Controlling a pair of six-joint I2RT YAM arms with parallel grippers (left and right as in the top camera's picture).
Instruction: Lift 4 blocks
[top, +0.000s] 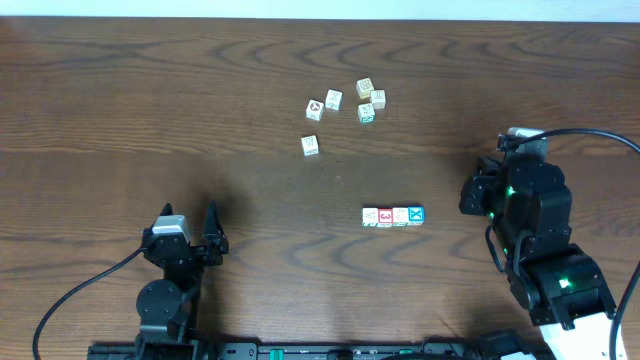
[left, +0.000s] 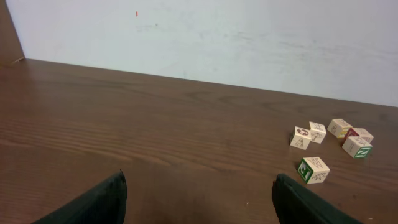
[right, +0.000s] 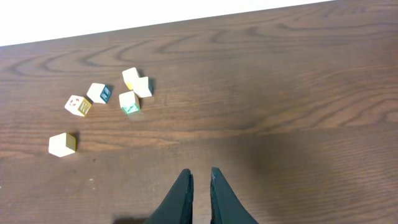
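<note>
Only the overhead view shows the four blocks (top: 392, 216): a tight row, side by side and touching, on the table (top: 150, 100) right of centre. From the left they are a white-faced one with a red mark, the red-faced block (top: 385, 215), another white-faced one, then the blue-faced block (top: 415, 214) at the right end. All four sit flat on the wood. Neither wrist view catches the row. Both wrist views instead show the loose pale cubes (top: 365, 100), six of them scattered toward the far side of the table and well apart from the row. In the left wrist view they sit at far right, one with a green face nearest the camera. In the right wrist view they are at upper left, with one lone cube off by itself. The left wrist view also shows a pale wall (left: 217, 37) behind the table edge. Nothing lies between the row and either gripper. Left gripper (left: 199, 183): fingers spread wide apart, empty, touching nothing. Right gripper (right: 199, 174): fingers all but together with only a thin slit between them, nothing in it, over bare wood. The row is nearer the right gripper but apart from both.
</note>
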